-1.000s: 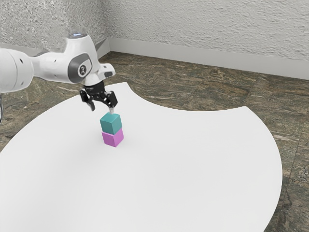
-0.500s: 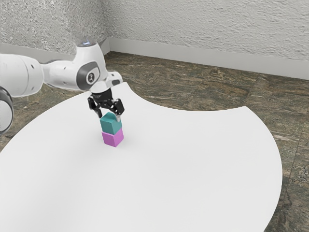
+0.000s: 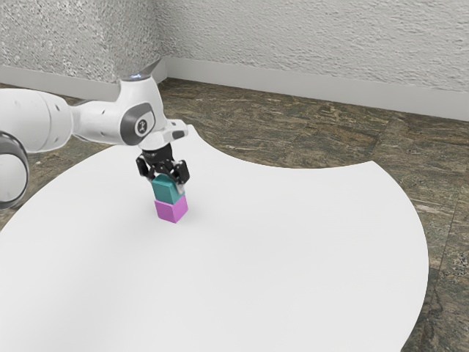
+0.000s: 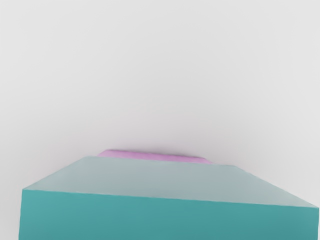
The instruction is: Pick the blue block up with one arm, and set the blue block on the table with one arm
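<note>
So the claw is around the top of the blue-teal cube block. Right below's a pink cube block on a curvy, smooth white desk. Beyond: brown stone-look floor, rough pale-grey wall.

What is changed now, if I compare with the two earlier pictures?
The gripper came down and toward the exterior view's right, onto the teal block; whether it grips is unclear. The teal block stayed stacked on the pink block.
</note>
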`<action>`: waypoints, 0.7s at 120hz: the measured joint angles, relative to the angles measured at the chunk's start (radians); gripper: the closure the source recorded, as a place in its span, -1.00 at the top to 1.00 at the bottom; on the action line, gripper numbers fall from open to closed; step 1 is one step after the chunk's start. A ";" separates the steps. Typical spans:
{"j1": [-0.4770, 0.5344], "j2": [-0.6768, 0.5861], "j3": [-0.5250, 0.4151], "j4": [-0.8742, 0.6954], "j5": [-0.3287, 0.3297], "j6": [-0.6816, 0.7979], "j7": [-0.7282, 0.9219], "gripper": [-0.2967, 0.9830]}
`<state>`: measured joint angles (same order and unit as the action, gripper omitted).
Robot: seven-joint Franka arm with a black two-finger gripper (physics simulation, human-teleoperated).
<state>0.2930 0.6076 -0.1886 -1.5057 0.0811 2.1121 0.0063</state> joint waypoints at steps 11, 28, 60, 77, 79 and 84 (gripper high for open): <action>0.000 0.001 0.000 0.001 0.000 0.000 0.001 0.27; -0.001 0.001 0.000 0.003 0.001 0.000 0.002 0.15; -0.037 -0.001 -0.001 0.022 0.004 0.000 0.002 0.11; -0.119 0.028 -0.001 0.075 0.005 0.001 0.004 0.08; -0.127 0.034 -0.001 0.081 0.005 0.001 0.004 0.08; -0.142 0.048 -0.001 0.090 0.006 0.001 0.004 0.08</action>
<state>0.1514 0.6556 -0.1892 -1.4152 0.0867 2.1129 0.0107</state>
